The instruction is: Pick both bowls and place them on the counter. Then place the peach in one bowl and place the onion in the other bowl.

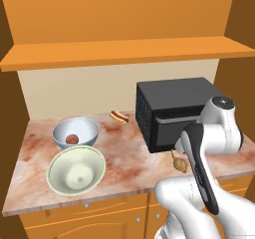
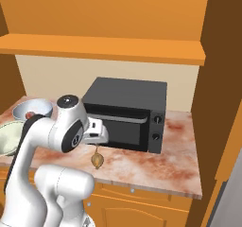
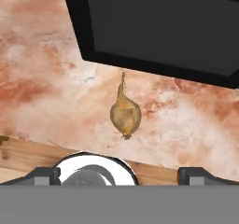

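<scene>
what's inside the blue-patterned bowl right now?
The peach sits in the blue-patterned bowl, on its floor near the middle. Nothing else shows inside. The near rim covers a sliver of the floor. The cream bowl in front is empty.

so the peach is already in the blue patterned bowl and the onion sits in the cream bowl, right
Not quite. The peach is in the blue patterned bowl, but the onion lies on the counter before the microwave, as the hand view shows. The cream bowl holds nothing.
</scene>
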You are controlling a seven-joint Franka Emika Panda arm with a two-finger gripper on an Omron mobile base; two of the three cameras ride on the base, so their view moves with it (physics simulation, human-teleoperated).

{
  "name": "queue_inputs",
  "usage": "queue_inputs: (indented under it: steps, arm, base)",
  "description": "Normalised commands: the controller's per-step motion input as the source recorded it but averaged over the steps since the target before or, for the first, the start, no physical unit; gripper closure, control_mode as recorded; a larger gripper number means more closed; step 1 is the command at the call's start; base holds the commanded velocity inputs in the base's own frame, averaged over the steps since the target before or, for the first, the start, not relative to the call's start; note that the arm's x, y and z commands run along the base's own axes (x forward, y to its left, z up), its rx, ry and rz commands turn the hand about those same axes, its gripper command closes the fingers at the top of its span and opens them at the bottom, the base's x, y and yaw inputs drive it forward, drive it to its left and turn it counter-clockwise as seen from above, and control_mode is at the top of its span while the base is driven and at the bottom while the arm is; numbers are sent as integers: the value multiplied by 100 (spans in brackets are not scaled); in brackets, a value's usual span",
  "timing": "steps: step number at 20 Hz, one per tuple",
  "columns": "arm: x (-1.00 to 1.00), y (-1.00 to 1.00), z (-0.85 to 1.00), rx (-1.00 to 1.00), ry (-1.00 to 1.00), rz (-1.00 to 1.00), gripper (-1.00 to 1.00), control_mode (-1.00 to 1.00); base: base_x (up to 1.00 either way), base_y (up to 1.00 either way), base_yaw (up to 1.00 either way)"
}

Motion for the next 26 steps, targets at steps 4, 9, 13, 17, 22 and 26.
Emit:
queue_inputs:
  steps: [4,9,13,17,22,26]
  arm:
    - [33,0,-57,0,0,0,-100,-100]
    - [25,0,-59,0,2,0,-100,-100]
    - [22,-2,-55,0,4,-4,-100,-100]
    - [22,-3,-46,0,5,-6,-100,-100]
    - [16,-5,-42,0,10,-8,-100,-100]
    - [0,2,-35,1,13,-8,-100,-100]
  base:
    - [0,0,0]
    - [0,0,0]
    - [0,0,0]
    - [0,0,0]
    - [0,0,0]
    - [0,0,0]
